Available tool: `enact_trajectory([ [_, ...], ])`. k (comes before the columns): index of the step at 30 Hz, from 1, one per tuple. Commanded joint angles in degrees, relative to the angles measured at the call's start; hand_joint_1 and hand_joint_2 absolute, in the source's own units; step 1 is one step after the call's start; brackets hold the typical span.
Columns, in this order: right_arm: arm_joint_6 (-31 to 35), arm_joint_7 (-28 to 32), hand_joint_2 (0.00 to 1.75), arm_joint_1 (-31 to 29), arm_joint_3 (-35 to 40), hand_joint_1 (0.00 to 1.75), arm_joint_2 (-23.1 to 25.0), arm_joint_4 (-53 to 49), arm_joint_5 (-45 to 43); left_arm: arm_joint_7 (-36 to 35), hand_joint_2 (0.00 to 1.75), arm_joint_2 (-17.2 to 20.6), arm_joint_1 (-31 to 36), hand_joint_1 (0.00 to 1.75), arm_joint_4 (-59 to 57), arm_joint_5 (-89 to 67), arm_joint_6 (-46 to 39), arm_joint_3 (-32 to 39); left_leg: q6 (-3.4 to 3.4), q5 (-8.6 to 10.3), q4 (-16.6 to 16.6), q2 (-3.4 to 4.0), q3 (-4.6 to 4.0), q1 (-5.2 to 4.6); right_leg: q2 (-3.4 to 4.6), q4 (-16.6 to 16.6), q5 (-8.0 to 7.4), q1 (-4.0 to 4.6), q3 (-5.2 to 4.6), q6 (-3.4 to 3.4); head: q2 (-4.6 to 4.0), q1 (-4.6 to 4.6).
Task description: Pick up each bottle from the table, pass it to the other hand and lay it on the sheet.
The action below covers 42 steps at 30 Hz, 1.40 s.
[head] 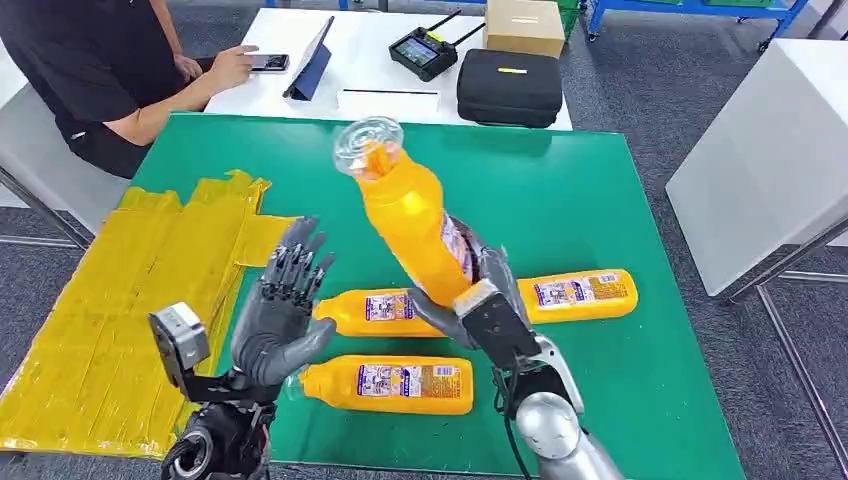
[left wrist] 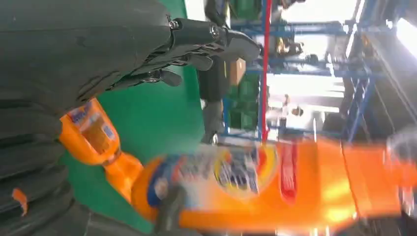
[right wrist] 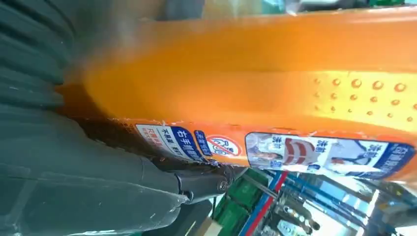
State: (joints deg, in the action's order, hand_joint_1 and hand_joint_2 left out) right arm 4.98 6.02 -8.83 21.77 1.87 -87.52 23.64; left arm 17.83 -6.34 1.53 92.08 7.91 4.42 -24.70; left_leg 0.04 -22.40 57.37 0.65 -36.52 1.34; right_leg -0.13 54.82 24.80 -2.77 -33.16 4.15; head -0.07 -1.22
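An orange plastic bottle with a clear cap and a printed label is gripped near its base by the right hand, whose fingers are wrapped around the body; the bottle is held above the green table, tilted with the cap up and away from the robot; in the right wrist view the orange body is seen close against the grey hand. The left hand is raised just beside the held bottle, palm turned toward it, fingers spread and holding nothing; no contact with the bottle is seen; in the left wrist view the blurred bottle lies across the frame beyond the hand. Three more orange bottles are laid flat on the table: one between the two hands, one to the right of the right hand, and one nearest the robot. A crinkled yellow sheet is spread over the table's left edge. Beyond the green table, on a white table, are seen a black case, a cardboard box, a black controller with antennas and a tablet; a seated person in a black top holds a phone.
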Motion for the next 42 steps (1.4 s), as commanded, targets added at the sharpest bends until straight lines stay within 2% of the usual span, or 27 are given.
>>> enact_trajectory([
  [1, 1.05, -4.9, 1.75, -6.55, 8.1, 1.75, 3.11, 10.12, 6.54, -2.06, 1.75, -1.54, 6.98, 0.0, -7.74, 1.87, 0.65, -6.22, 0.03, -0.02, -0.03, 0.02, 0.18, 0.01, 0.05, -0.02, 0.0, 0.04, 0.14, -0.27, 0.0, -0.02],
  [4, 0.93, -5.02, 1.75, -6.68, 9.08, 1.75, 3.03, 10.94, 7.04, -2.39, 1.75, -1.75, 7.16, 0.0, -7.92, 3.48, 0.66, -5.88, 0.04, -0.04, -0.05, 0.02, 0.23, 0.01, 0.05, -0.04, 0.02, 0.05, 0.2, -0.27, 0.0, 0.0],
  [6, 0.36, -7.31, 1.75, -6.54, 11.47, 1.75, 3.23, 12.59, 10.43, -2.17, 1.75, -1.77, 7.73, 0.0, -7.48, 4.99, -1.05, -5.94, 0.05, -0.05, -0.05, 0.01, 0.23, 0.0, 0.04, -0.03, 0.03, 0.04, 0.2, -0.29, 0.0, -0.02],
  [12, -1.19, -12.27, 1.75, -6.1, 24.64, 1.75, 4.61, 17.91, 23.34, -2.56, 1.75, -1.99, 7.94, 0.0, -5.44, 5.38, -7.58, -5.66, 0.01, -0.07, -0.06, 0.02, 0.24, 0.06, 0.08, -0.06, 0.03, 0.1, 0.17, -0.29, 0.0, 0.0],
  [17, -3.01, -9.45, 1.75, -9.29, 33.08, 1.75, 3.74, 22.06, 22.37, -2.54, 1.75, -1.67, 6.3, 0.0, -3.14, 5.63, -11.31, -1.75, 0.02, -0.11, -0.06, 0.15, 0.29, 0.07, 0.21, -0.03, 0.04, 0.13, 0.17, -0.33, 0.0, -0.07],
  [24, -2.6, -9.94, 1.75, -10.33, 34.42, 1.75, 3.61, 20.47, 23.41, -4.5, 1.75, -1.72, 5.74, 0.0, -2.48, 2.26, -12.26, 2.18, 0.02, -0.03, -0.03, -0.09, 0.13, 0.07, -0.07, -0.02, 0.06, 0.09, 0.06, -0.26, 0.0, -0.02],
  [30, -2.66, -10.04, 1.75, -10.49, 34.29, 1.75, 3.71, 20.44, 23.36, -4.51, 1.75, -1.71, 5.82, 0.0, -2.49, 2.24, -12.24, 2.23, 0.01, -0.02, -0.04, -0.11, 0.13, 0.06, -0.09, -0.04, 0.06, 0.07, 0.07, -0.25, 0.0, -0.02],
  [31, -2.7, -10.04, 1.75, -10.46, 34.2, 1.73, 3.73, 20.56, 23.35, -4.61, 1.75, -1.91, 5.91, 0.26, -2.74, 2.07, -12.12, 2.16, 0.02, -0.05, -0.03, -0.15, 0.2, 0.07, -0.12, -0.03, 0.1, 0.1, 0.15, -0.33, 0.0, 0.0],
  [32, -2.74, -10.11, 1.75, -10.51, 33.98, 1.75, 3.96, 20.85, 23.4, -4.65, 1.75, -1.91, 5.84, 1.75, -2.73, 1.49, -11.68, 2.25, 0.02, -0.06, -0.04, -0.14, 0.22, 0.08, -0.12, -0.04, 0.1, 0.1, 0.16, -0.33, 0.0, -0.02],
  [42, -0.75, -11.7, 1.75, -8.64, 24.94, 1.75, 6.15, 21.76, 25.33, -5.36, 1.75, -2.65, 2.59, 1.75, 0.51, -1.41, -11.25, 5.67, 0.03, -0.06, -0.03, -0.16, 0.2, 0.07, -0.13, -0.03, 0.1, 0.1, 0.14, -0.34, 0.0, -0.02],
])
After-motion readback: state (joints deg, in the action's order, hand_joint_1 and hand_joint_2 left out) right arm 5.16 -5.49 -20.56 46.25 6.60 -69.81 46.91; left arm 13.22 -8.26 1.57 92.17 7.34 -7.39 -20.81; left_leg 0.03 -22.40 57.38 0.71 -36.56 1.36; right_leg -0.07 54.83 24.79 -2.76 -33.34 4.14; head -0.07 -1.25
